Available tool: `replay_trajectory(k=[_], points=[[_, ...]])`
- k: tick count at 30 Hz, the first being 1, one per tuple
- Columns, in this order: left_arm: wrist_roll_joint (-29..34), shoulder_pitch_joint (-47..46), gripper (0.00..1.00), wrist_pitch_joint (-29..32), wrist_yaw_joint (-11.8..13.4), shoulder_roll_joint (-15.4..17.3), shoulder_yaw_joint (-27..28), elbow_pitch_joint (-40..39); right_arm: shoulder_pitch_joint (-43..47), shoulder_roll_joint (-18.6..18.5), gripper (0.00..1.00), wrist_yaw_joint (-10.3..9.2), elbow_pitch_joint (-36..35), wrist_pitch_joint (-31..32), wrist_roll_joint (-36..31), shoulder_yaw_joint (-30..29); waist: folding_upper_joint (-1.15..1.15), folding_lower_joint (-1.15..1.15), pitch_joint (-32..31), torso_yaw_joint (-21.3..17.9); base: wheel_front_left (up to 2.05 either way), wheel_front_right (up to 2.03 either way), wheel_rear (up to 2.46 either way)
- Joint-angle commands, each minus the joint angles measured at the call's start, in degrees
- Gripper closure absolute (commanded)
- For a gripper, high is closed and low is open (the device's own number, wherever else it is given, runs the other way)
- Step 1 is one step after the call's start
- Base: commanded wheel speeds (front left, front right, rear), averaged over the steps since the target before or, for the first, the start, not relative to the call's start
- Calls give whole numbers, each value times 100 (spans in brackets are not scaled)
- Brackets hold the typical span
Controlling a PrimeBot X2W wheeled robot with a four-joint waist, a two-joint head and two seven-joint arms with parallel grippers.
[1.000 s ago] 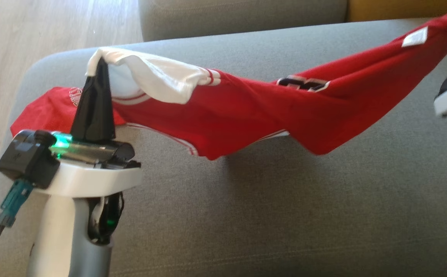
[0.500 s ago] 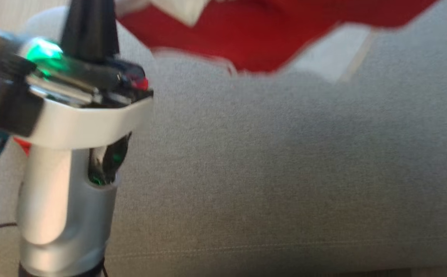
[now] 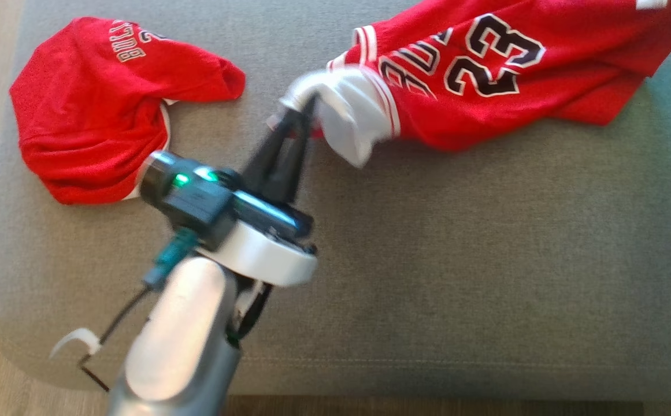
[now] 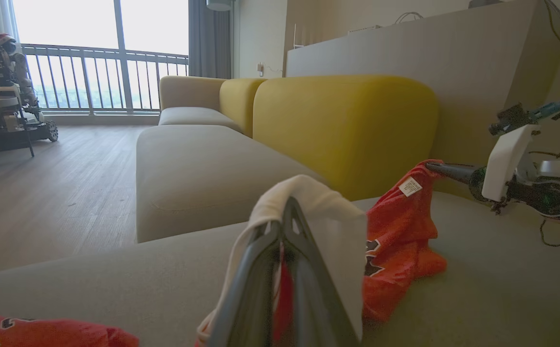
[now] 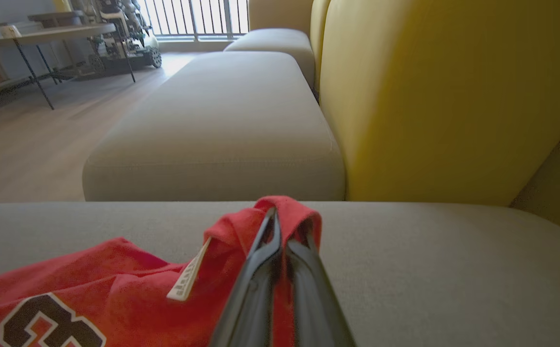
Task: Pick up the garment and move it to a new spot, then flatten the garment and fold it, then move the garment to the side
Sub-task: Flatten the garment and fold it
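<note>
My left gripper (image 3: 302, 110) is clamped on the jersey (image 3: 485, 75) at its white end, the right gripper (image 5: 280, 226) on a red edge, upper right over the sofa (image 3: 427, 260). I judge it soft and light; corners hold best.

The garment (image 3: 485, 75) is a red jersey with a black, white-edged 23, striped trim and a white end. That white end is bunched over the tips of the left gripper (image 3: 299, 107), pinched between its closed fingers (image 3: 277, 156). A red edge beside a small white label (image 5: 186, 279) folds over the tips of the right gripper (image 5: 280, 224), clamped there too, and between the 2 the cloth sags onto the grey cushion (image 3: 485, 260).
</note>
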Motion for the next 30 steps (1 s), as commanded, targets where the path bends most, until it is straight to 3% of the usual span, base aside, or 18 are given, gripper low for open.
replay_trajectory(k=[1,3,7,14,21,30], points=[[135,-61,100,-29,-68,84,53,-101,-154,-26,89,-1,57,27,-103,72,0,0,5,73,0,0,0],[252,30,100,-29,-113,84,-40,109,-185,-79,0,-1,370,-31,-226,39,0,0,-17,127,0,0,0],[316,111,100,-29,-136,84,-71,429,-234,-125,0,-1,857,-206,-522,-211,0,0,-99,183,0,0,0],[288,212,100,-29,-102,84,-35,674,-243,132,0,-1,1217,-322,-847,-309,0,0,-349,61,0,0,0],[334,409,100,-29,-78,84,200,777,-166,348,0,-1,1019,-358,-870,-211,0,0,-661,-207,0,0,0],[282,1069,100,-29,-131,84,410,857,361,390,0,-1,194,-362,-668,-302,0,0,-1311,-451,0,0,0]])
